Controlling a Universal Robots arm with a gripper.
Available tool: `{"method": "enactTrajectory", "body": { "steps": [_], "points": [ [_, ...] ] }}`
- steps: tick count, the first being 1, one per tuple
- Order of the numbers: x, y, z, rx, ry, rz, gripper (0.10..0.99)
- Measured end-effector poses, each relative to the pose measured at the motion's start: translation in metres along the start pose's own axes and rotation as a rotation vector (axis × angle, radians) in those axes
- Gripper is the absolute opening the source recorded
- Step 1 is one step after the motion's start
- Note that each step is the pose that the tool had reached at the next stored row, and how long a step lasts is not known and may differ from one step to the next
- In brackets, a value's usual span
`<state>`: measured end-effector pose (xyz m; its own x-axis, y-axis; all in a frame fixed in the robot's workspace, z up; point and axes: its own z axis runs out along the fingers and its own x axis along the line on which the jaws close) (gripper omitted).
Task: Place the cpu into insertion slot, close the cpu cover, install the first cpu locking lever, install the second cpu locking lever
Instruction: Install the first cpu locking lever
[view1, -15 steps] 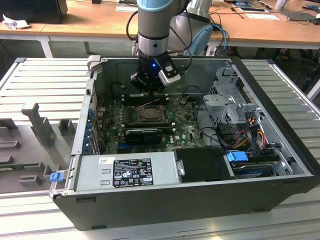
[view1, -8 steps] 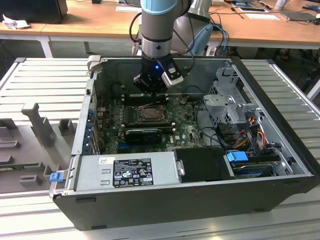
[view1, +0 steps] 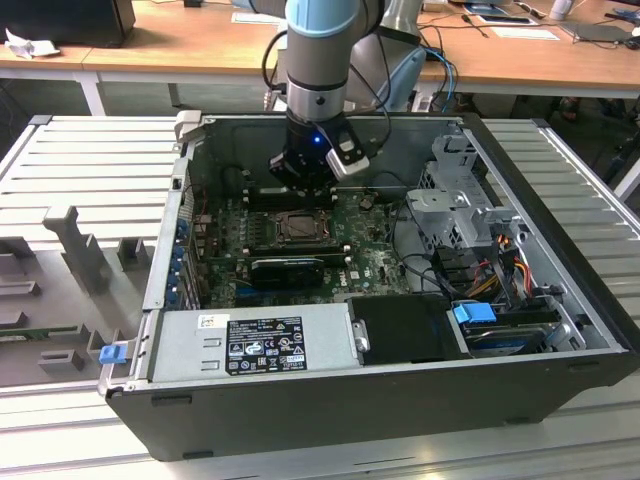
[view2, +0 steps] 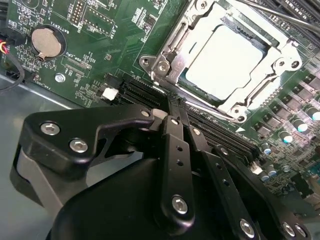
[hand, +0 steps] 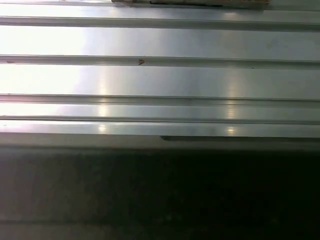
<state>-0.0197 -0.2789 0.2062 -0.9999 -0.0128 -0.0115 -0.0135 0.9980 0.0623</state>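
Second wrist view shows my end effector (view2: 175, 112) with its fingers pressed together on nothing, poised just beside the insertion slot (view2: 170, 47), where the cpu (view2: 225, 60) already sits under the lowered cpu cover (view2: 272, 62), probably to work a locking lever.

Inside the open black metal computer case (view1: 420, 390) on the ribbed grey metal table (view1: 80, 170), green circuit board (view1: 370, 255) at centre with square metal-rimmed insertion slot (view1: 298, 226) on it, silvery square cpu (view2: 225, 55) in that slot, black gripper (view1: 305, 180) just above, grey metal power-supply box (view1: 250, 340) nearer the camera.
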Motion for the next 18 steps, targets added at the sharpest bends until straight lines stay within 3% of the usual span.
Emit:
{"method": "enactTrajectory", "body": {
  "steps": [18],
  "points": [
    [0.0000,-0.0037,0.0038,-0.002,-0.0002,0.000,0.106]
  ]
}}
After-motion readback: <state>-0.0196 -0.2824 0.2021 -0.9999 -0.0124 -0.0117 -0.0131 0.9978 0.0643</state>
